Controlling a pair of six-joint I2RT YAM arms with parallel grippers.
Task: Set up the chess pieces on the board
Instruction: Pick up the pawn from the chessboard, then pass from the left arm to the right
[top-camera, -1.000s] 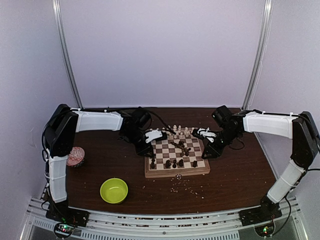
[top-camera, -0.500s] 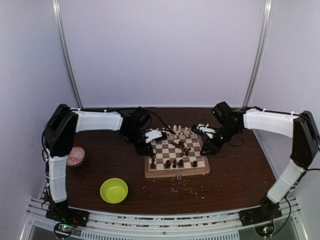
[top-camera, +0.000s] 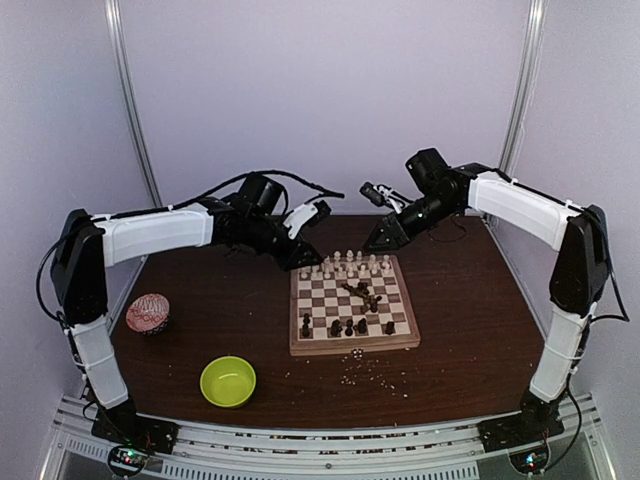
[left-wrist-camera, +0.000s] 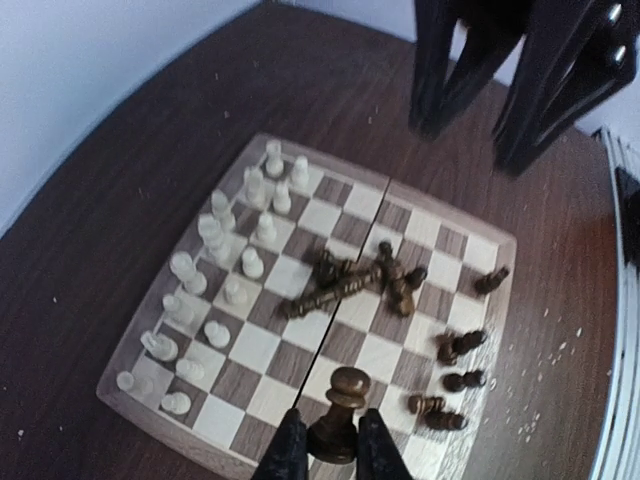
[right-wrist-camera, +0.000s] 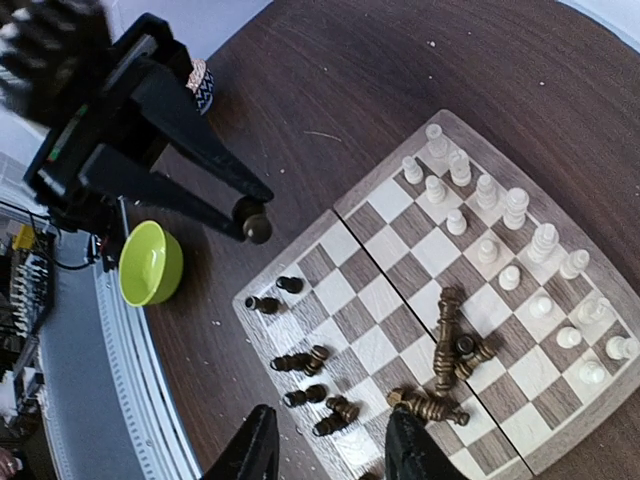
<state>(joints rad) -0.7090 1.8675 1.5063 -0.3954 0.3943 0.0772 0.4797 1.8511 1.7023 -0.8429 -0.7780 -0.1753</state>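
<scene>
The board (top-camera: 350, 347) lies mid-table. Cream chess pieces (top-camera: 350, 265) stand along its two far rows. Dark pieces lie toppled in a heap (top-camera: 365, 293) at the middle, and several more (top-camera: 345, 325) sit near the front edge. My left gripper (top-camera: 318, 211) hangs high behind the board's far left corner, shut on a dark brown pawn (left-wrist-camera: 338, 410) held by its base between the fingers (left-wrist-camera: 285, 452). My right gripper (top-camera: 372, 191) hovers above the far right side. In the right wrist view it (right-wrist-camera: 335, 450) is open and holds nothing, high over the dark pieces (right-wrist-camera: 330, 395).
A lime-green bowl (top-camera: 228, 381) sits front left, and a patterned paper cup (top-camera: 148, 313) stands further left. Pale crumbs (top-camera: 365, 372) lie scattered in front of the board. Cables trail behind both arms at the back of the table.
Both arms have lifted from board level to well above the table's back. The left gripper closed on a dark pawn and carried it up; the right gripper rose and opened a little wider.
</scene>
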